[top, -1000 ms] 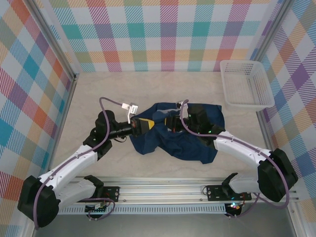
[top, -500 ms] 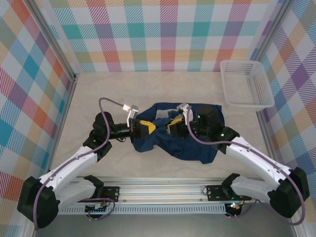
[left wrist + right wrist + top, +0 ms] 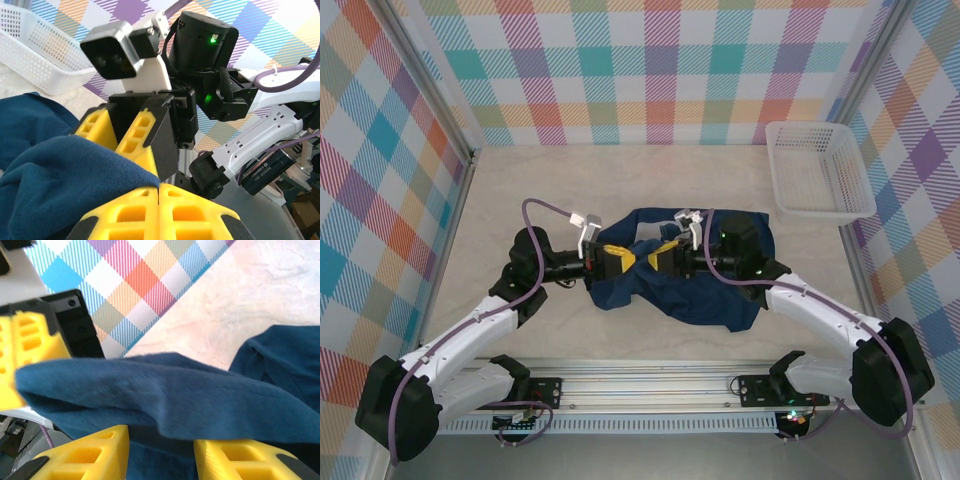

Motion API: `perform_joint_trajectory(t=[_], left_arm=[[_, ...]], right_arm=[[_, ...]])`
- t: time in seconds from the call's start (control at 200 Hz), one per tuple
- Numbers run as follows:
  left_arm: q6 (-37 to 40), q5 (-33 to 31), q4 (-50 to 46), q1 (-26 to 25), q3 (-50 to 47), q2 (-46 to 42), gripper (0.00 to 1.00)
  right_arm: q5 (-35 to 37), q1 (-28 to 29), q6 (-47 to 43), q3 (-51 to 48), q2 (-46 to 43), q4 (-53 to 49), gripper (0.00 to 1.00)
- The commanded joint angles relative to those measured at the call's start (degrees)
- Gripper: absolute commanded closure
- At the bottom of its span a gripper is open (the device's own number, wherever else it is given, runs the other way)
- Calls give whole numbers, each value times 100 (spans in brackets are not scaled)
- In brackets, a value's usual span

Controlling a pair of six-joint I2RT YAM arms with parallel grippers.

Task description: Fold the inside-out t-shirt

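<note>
Navy t-shirt (image 3: 692, 296) partly hidden, left end effector (image 3: 159, 196) pinching its fold, right end effector (image 3: 161, 452) spread

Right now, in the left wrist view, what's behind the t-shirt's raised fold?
The right gripper, jaws open, faces the fold of the t-shirt. The cloth covers its fingertips. Farther back stands a white basket.

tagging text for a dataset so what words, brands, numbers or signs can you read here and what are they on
No text can be read in any view.
Black box below the right arm: pale print on it, too small and blurred to read.
T-shirt: plain navy cloth, no legible tag or print.
Basket: no marking to be seen.
</note>
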Motion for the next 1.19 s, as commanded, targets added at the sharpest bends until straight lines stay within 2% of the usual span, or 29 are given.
perform_joint_trajectory(t=[0.0,0.15,0.225,0.425,0.535,0.69,1.0,1.09,1.19], left_arm=[[145,9,38,27,-56,-131,100],[185,-44,-5,32,-100,-177,100],[207,-65,-33,32,-100,-169,100],[311,-242,-212,32,-119,-162,100],[367,-467,-318,32,-184,-163,100],[446,-805,-515,32,-224,-192,100],[738,-2078,-1314,32,-96,-135,100],[778,-2202,-1495,32,-37,-163,88],[744,-2213,-1746,16,30,-281,68]], right_arm=[[-206,-16,344,85,52,717,59],[-238,-42,433,150,139,855,58],[-321,-42,518,193,218,967,61],[-414,-57,702,238,245,1224,84],[-441,-94,692,257,57,1139,100],[-452,-119,680,271,-184,1064,100],[-704,-112,1279,322,-132,1752,100],[-601,-95,1537,334,56,1958,100],[-399,-36,1655,356,228,2022,100]])
